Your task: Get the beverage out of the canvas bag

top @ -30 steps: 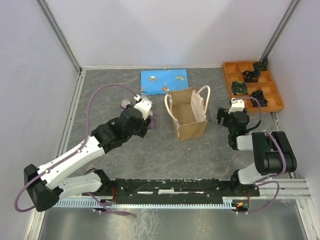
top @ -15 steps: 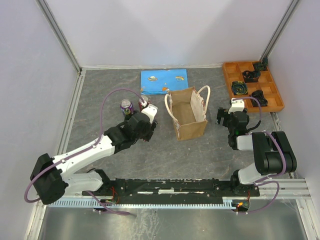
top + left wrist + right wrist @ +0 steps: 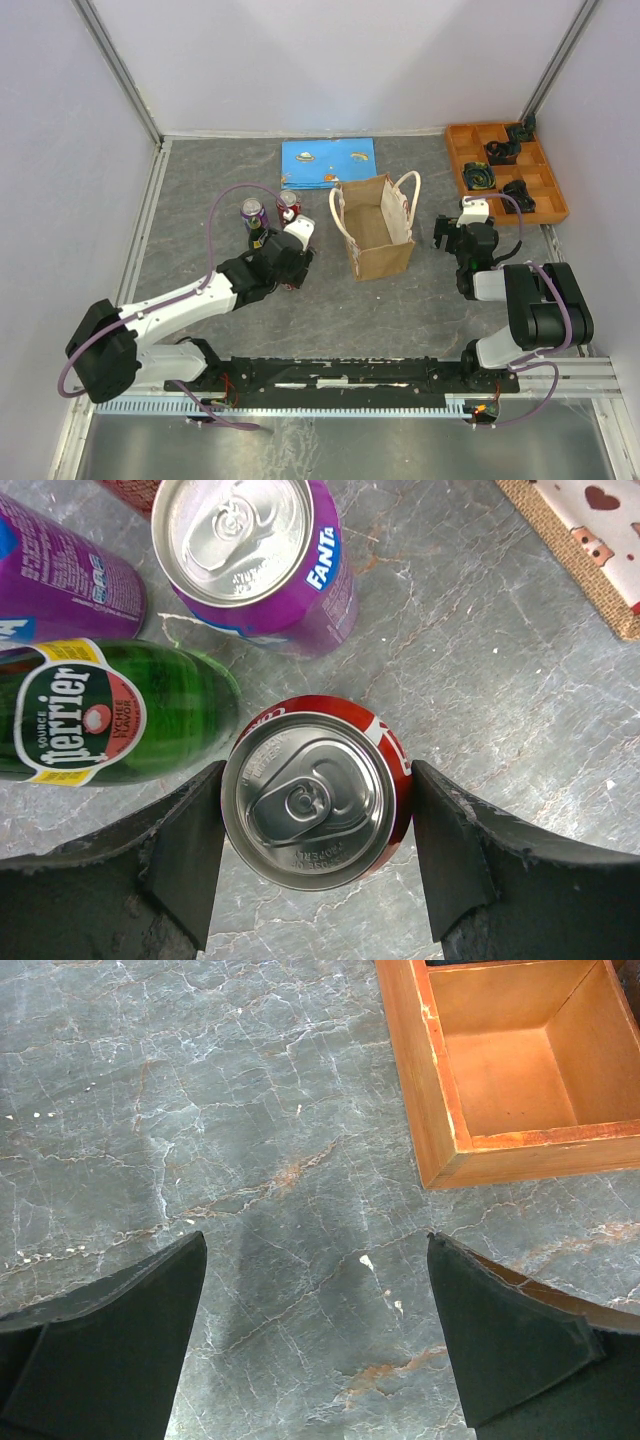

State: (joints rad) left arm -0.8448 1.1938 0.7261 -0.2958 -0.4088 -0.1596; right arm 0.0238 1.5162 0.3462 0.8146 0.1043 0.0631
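The tan canvas bag (image 3: 380, 250) stands upright and open in the middle of the table, and no drink shows inside it. Its corner shows in the left wrist view (image 3: 590, 550). A red can (image 3: 310, 800) stands upright on the table left of the bag (image 3: 288, 203). My left gripper (image 3: 316, 790) is closed on the red can, one finger pressed to each side. It sits right over the can in the top view (image 3: 293, 228). My right gripper (image 3: 315, 1245) (image 3: 455, 238) is open and empty over bare table, right of the bag.
A purple Fanta can (image 3: 255, 555), a standing green Perrier bottle (image 3: 110, 715) and another purple can (image 3: 60, 570) crowd beside the red can. An orange compartment tray (image 3: 455, 150) sits back right, its corner in the right wrist view (image 3: 440, 1110). A blue flat item (image 3: 328, 162) lies behind the bag.
My left arm has lowered the red can, which stays in my grip beside the purple one. The right arm and the bag have not moved.
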